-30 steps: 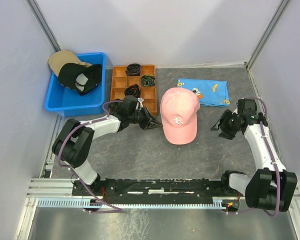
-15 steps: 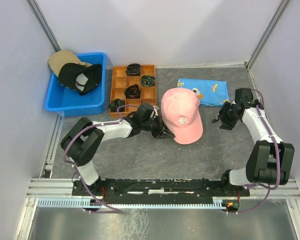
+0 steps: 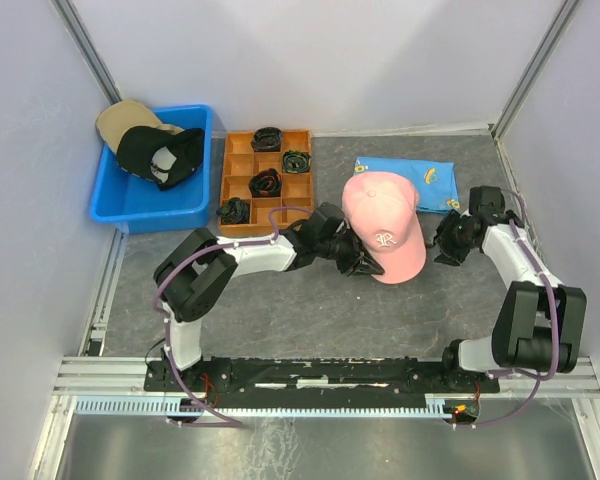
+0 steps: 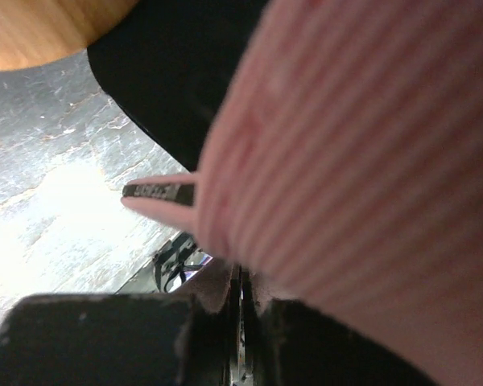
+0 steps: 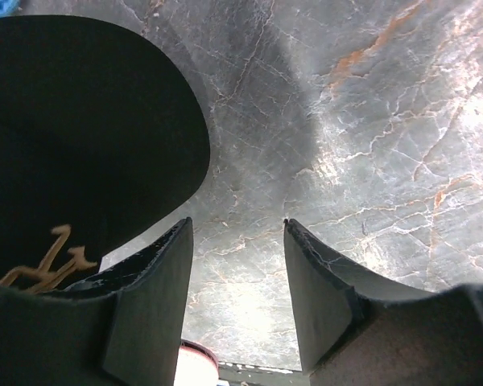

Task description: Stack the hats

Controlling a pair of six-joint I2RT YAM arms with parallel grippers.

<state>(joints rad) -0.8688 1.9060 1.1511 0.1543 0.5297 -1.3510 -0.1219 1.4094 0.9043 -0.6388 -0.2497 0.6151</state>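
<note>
On table [image 3: 280, 310] right of centre, left gripper [image 3: 364, 266] was clamped on pink hat [image 3: 385, 215] edge; right gripper [image 3: 443, 247] stood part-open, empty, beside it.

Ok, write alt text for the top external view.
The left claw is shut on the edge of a pink cap mid-table; the open right claw hangs just right of it. Behind sit a blue bin with a black cap and a tan cap, an orange tray and a blue cloth.
</note>
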